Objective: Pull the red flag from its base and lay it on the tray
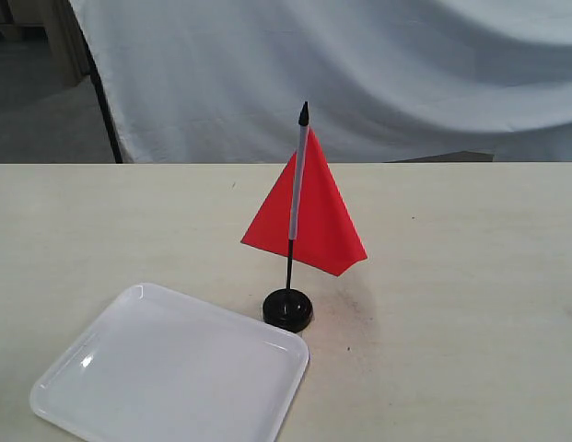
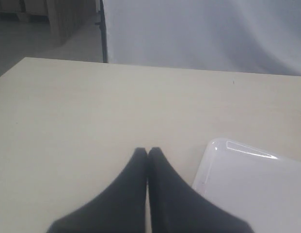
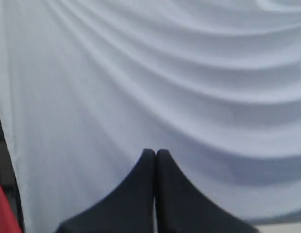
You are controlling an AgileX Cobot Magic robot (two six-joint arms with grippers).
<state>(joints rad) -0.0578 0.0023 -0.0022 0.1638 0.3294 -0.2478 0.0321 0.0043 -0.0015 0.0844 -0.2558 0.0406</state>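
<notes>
The red flag [image 1: 309, 216] stands upright on its thin black stick in the round black base [image 1: 287, 309], near the middle of the table. The white tray [image 1: 170, 373] lies just left of the base at the front; one corner of the tray [image 2: 257, 184] shows in the left wrist view. My left gripper [image 2: 148, 151] is shut and empty above bare tabletop beside that corner. My right gripper [image 3: 155, 152] is shut and empty, facing the white cloth, with a sliver of the red flag [image 3: 2, 208] at the frame's edge. Neither gripper shows in the exterior view.
A light wooden table [image 1: 470, 276] carries everything. A white draped cloth [image 1: 359, 64] hangs behind its far edge. A dark pole [image 1: 106, 110] stands at the cloth's left side.
</notes>
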